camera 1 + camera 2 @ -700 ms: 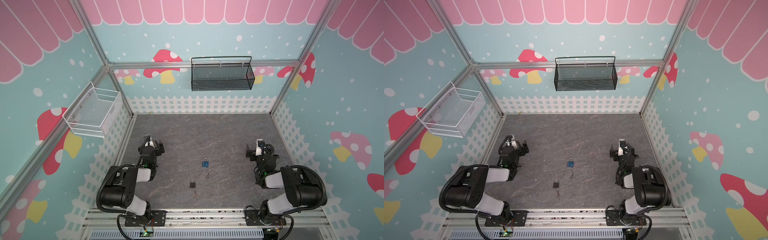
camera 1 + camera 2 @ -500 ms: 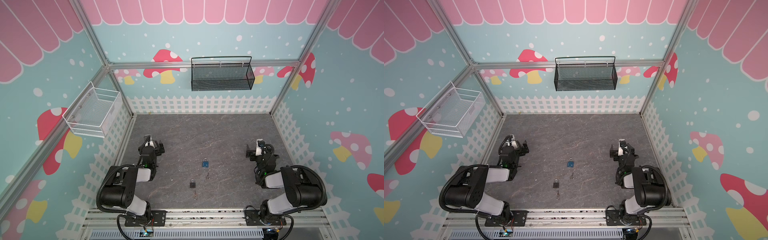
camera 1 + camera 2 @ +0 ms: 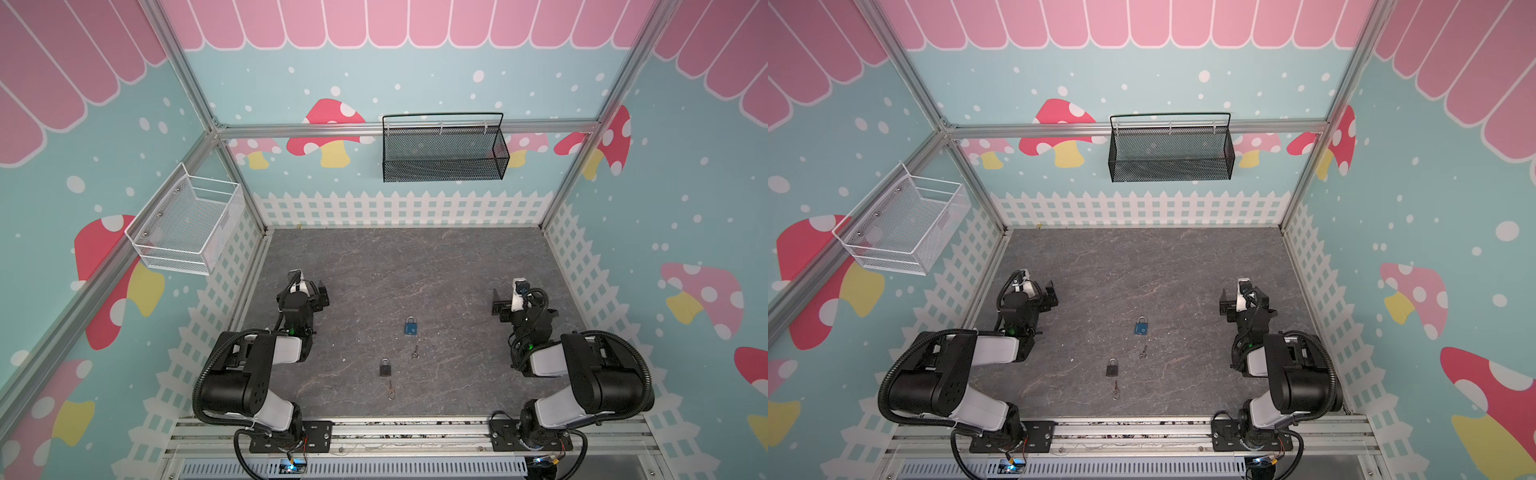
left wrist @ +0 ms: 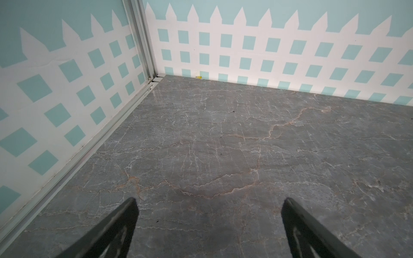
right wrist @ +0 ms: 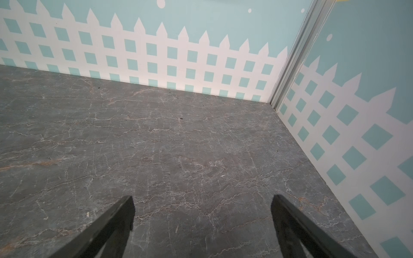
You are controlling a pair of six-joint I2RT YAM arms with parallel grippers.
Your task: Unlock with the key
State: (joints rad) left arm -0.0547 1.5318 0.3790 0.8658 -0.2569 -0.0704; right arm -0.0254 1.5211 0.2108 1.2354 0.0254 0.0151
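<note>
**Grey marbled tabletop (image 3: 374,266): both locks untouched, unlocking not yet begun**

Mushroom-papered walls (image 3: 415,83) close in the tabletop, and everything the task needs lies near its front middle.

On the left, the left gripper (image 4: 209,204) has its jaws spread wide with nothing between them. Its wrist view shows only bare stone and a far corner.

Toward the middle and nearer the front rail (image 3: 407,432) lies the black padlock (image 3: 385,368), flat. A small key (image 3: 390,390) lies just in front of it, not inserted.

A little to the right and further back lies the blue padlock (image 3: 410,327), also flat. A second key (image 3: 414,352) rests just in front of it, likewise not inserted. Both shackles look seated, though they are too small to be sure.

On the right, the right gripper (image 5: 202,201) is equally wide and empty. It faces the opposite far corner, well apart from the locks.

By my reading nothing of the task is done: no key is picked up and no lock is steadied. What is left is to choose a lock and its key, grasp the key, hold the padlock, insert, turn, and free the shackle. Which key fits which lock cannot be told.
</note>
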